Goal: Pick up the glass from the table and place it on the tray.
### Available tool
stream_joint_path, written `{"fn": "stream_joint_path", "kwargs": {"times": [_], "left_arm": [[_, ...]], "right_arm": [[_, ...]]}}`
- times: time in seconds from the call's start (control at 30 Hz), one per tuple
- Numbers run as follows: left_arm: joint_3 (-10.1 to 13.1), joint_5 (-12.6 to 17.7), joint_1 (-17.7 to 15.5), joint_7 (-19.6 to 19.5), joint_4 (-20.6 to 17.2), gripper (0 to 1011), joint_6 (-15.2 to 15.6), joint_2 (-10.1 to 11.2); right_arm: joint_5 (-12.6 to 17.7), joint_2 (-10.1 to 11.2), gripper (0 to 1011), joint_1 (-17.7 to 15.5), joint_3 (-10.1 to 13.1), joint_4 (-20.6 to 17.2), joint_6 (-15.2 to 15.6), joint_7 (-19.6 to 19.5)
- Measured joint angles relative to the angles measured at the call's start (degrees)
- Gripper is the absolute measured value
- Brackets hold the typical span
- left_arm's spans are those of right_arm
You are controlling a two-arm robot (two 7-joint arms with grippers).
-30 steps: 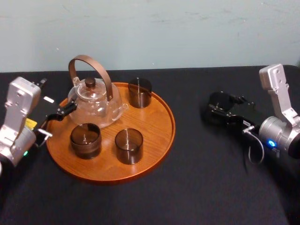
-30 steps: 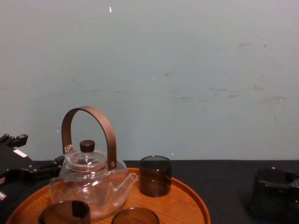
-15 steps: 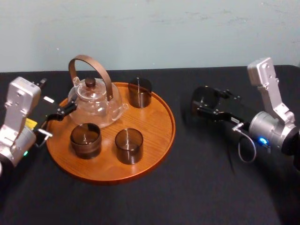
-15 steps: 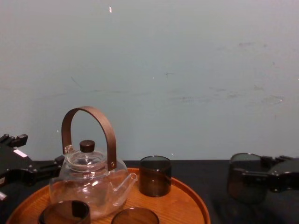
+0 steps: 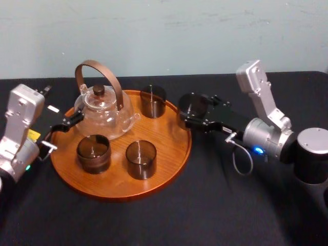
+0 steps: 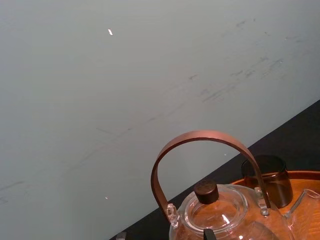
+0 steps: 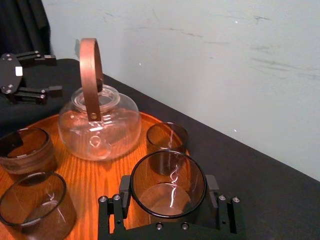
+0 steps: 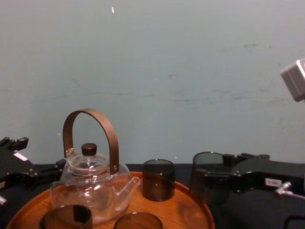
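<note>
**Nearly there: glass held at the tray's edge**

The right gripper (image 5: 197,114) has its fingers pinching the glass (image 7: 168,181) from either side. It holds the glass at the right rim of the tray (image 5: 171,134), seemingly just clear of the black surface (image 5: 215,205). The left gripper (image 7: 24,75) sits idle beside the tray's left edge, near the teapot (image 5: 105,110), with its fingers spread.

The main hazard, as I judge it, is the low raised rim. Carried inward too low, the base would catch the rim and twist in the pinch. Let go while straddling the rim, the glass would tip. The smooth wall could also slip if the grip is light.

Crowding is the second concern. The back glass (image 5: 152,101) stands close to the entry path, and the two front glasses (image 5: 141,159) narrow the bare wood. A wide sweep could knock one of them.

The held glass stands upright, mouth up and base down. Its long axis runs vertical, with no clear lean in the chest view.
</note>
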Motion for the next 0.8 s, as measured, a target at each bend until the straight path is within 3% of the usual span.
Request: {"fn": "stream_joint_path", "kwargs": {"times": [0.8], "left_arm": [[0.0, 0.0, 0.0, 0.0, 0.0, 1001, 0.0, 0.0]], "right_arm": [[-0.5, -3.1, 900, 3.0, -4.2, 4.5, -1.3, 1.2]]}}
